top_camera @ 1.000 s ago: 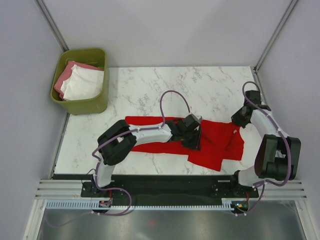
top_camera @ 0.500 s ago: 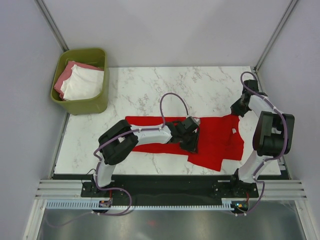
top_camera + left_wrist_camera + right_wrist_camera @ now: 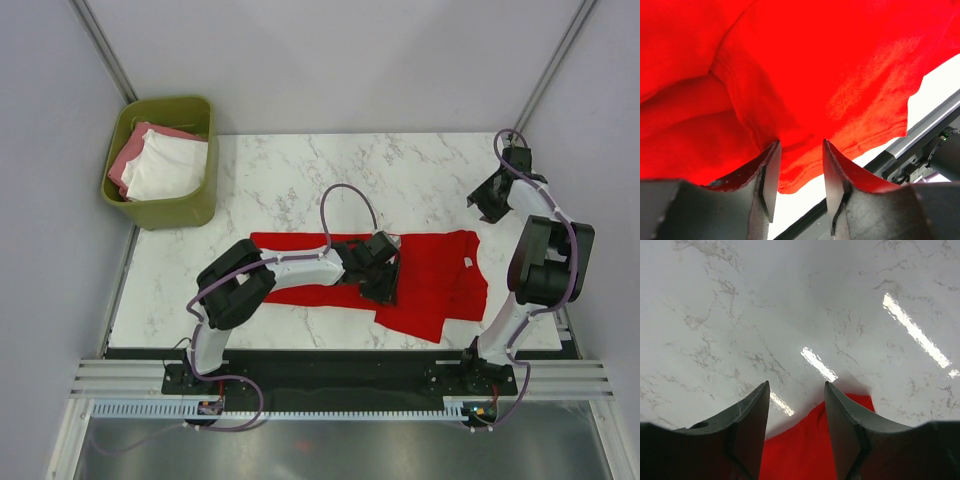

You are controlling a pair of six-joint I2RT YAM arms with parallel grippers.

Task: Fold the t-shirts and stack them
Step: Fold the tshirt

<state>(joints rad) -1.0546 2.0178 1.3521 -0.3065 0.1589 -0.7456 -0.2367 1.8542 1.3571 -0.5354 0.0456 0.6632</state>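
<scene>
A bright red t-shirt (image 3: 430, 275) lies spread across the marble table, its small white neck label (image 3: 469, 263) near its right edge. My left gripper (image 3: 380, 270) rests on the middle of the shirt. In the left wrist view its jaws (image 3: 800, 145) stand apart over the red cloth (image 3: 840, 65), with a fold at the left fingertip (image 3: 774, 150) and nothing pinched between the pads. My right gripper (image 3: 490, 197) hangs open over bare table, beyond the shirt's far right corner (image 3: 810, 450). A white t-shirt (image 3: 165, 168) and a pink one (image 3: 130, 150) lie in the bin.
The olive-green plastic bin (image 3: 160, 212) stands at the table's far left corner. Bare marble (image 3: 300, 180) stretches behind the red shirt. The black rail (image 3: 935, 145) of the table's near edge lies just past the shirt's hem.
My right gripper has opened, let go of the shirt's far right corner and drawn back toward the far right. That corner now lies flat. The left jaws have widened slightly.
</scene>
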